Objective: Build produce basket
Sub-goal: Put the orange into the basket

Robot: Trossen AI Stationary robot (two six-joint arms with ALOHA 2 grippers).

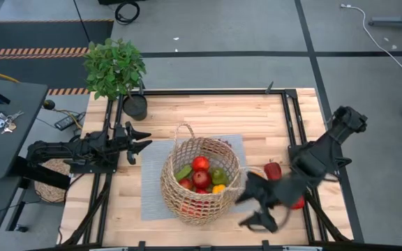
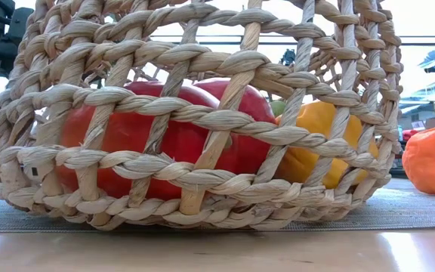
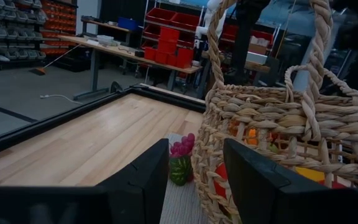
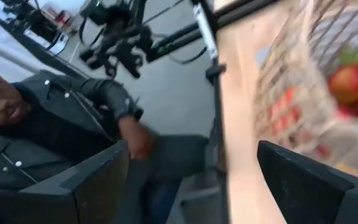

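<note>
The tan wicker basket [image 1: 199,180] stands on a grey mat [image 1: 152,188] at the table's middle and fills the low view [image 2: 195,113]. Red, green and yellow produce [image 1: 201,178] lies inside it. A dark red piece [image 1: 273,171] lies on the table right of the basket, and another red piece [image 1: 299,203] shows under my right arm. An orange piece [image 2: 433,160] lies beside the basket. My left gripper [image 1: 147,139] is open and empty, level, just left of the basket [image 3: 272,118]. My right gripper [image 1: 247,209] is open and empty, right of the basket near the front edge.
A potted leafy plant [image 1: 115,66] stands at the far left corner. A flat woven disc [image 1: 51,180] lies off the table's left side. A small pink-and-green piece [image 3: 181,160] sits by the basket's base. A person in a dark jacket [image 4: 48,130] is beyond the table's edge.
</note>
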